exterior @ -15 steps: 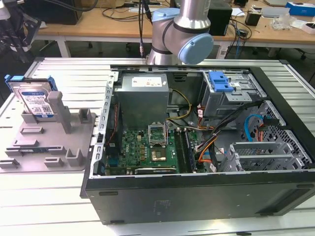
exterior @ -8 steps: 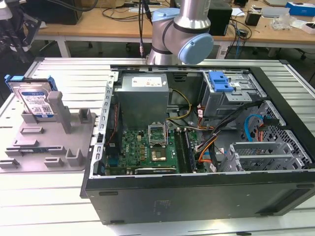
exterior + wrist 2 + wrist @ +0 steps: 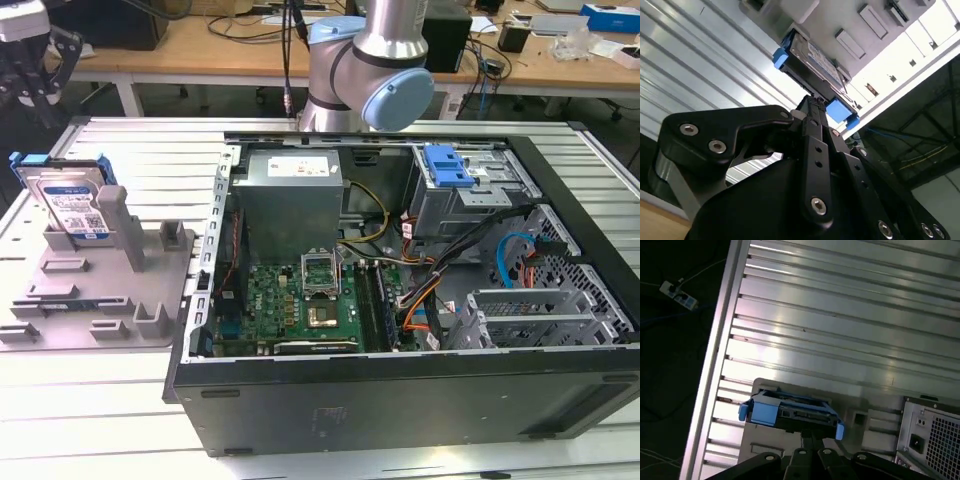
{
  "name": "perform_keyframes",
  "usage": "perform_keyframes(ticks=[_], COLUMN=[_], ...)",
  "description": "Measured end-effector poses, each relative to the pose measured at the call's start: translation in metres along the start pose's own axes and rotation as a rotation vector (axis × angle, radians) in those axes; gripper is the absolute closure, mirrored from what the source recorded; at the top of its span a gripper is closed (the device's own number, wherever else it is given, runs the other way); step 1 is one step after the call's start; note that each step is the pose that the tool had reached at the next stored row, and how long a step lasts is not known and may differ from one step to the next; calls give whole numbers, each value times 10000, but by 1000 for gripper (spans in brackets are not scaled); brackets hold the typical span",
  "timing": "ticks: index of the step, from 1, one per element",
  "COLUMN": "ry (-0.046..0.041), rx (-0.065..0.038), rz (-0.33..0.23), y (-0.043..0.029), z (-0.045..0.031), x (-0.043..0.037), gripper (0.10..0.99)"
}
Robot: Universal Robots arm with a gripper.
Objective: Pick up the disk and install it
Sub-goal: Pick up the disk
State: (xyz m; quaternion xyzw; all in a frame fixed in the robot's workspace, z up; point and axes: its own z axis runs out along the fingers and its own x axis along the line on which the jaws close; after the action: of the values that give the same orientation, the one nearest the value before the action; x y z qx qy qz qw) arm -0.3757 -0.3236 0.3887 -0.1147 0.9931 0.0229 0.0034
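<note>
Above the disk (image 3: 72,198) upright in its grey fixture (image 3: 150,305), the end effector (image 3: 35,78) is shut and empty.

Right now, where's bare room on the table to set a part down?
Bare ribbed table beyond the grey fixture, between the disk and the computer case; also the strip in front of the fixture. Crowded: inside the case, around motherboard and cables.

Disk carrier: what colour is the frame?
Bright blue carrier around the silver disk; shows best in the exterior view.
</note>
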Motion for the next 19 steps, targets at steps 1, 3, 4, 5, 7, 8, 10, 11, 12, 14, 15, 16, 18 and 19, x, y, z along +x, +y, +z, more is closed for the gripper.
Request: perform_keyframes(ticks=[1,3,4,5,7,8,10,11,12,14,15,16,18,19], ry=[14,44,65,78,120,137,166,180,206,258,279,293,316,328], rx=[-4,-12,-18,-21,-32,-37,-45,-48,-55,-69,-75,-78,-84,-88], rz=[-250,-773,-1143,-1344,-1974,-2225,-2666,-2867,-3247,-4020,-4335,-4542,-4911,-5085], y=[0,0,0,0,0,-1,-1,-1,-1,-1,-1,-1,-1,-1], z=[1,4,6,7,10,11,13,14,16,19,21,22,24,25], x=[0,0,0,0,0,0,0,0,0,0,0,0,0,0], gripper=[980,980,980,980,980,980,980,973,918,729,729,667,667,667])
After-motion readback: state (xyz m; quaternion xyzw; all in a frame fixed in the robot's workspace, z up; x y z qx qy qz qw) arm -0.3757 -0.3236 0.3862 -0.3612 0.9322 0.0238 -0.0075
